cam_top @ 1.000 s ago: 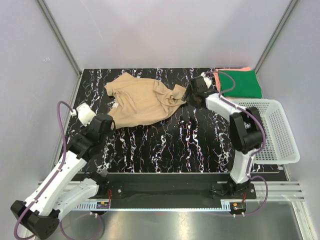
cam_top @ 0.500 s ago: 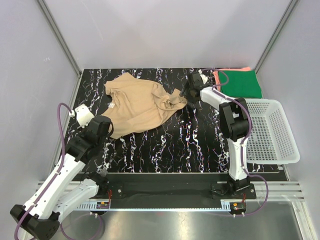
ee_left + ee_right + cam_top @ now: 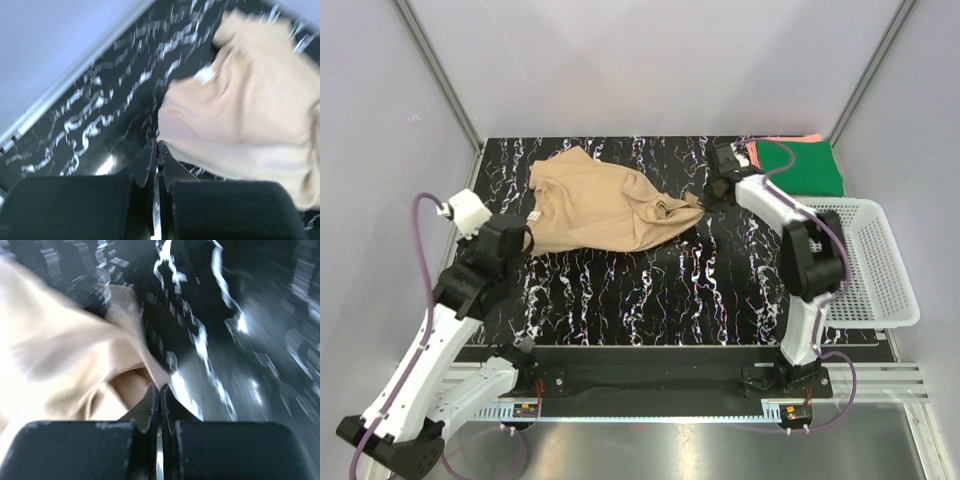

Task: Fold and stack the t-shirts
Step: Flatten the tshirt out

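Tan t-shirt (image 3: 605,205): lies crumpled, unfolded, in the far-left part of the table (image 3: 670,290). It stretches from near the left edge toward the middle of the far edge. Collar end is at the left, and a white label (image 3: 534,215) shows near it. The cloth narrows to a bunched point at its right end.

Left gripper (image 3: 527,233): at the shirt's near-left hem. In the left wrist view the fingers (image 3: 147,160) are pressed together with no gap, and the hem edge is pinched at their tips.

Right gripper (image 3: 706,199): at the shirt's bunched right tip. In the right wrist view the jaws are closed tight on a fold of tan cloth. That view is motion-blurred, so the depth of the bite cannot be told.

Green t-shirt (image 3: 805,168): folded flat in the far-right corner. It lies on top of the coral-pink t-shirt (image 3: 753,156), which shows only as a thin border along the left and far sides.

Basket (image 3: 895,270): white mesh, on the right edge, just near of the folded stack. It overhangs the table's side.
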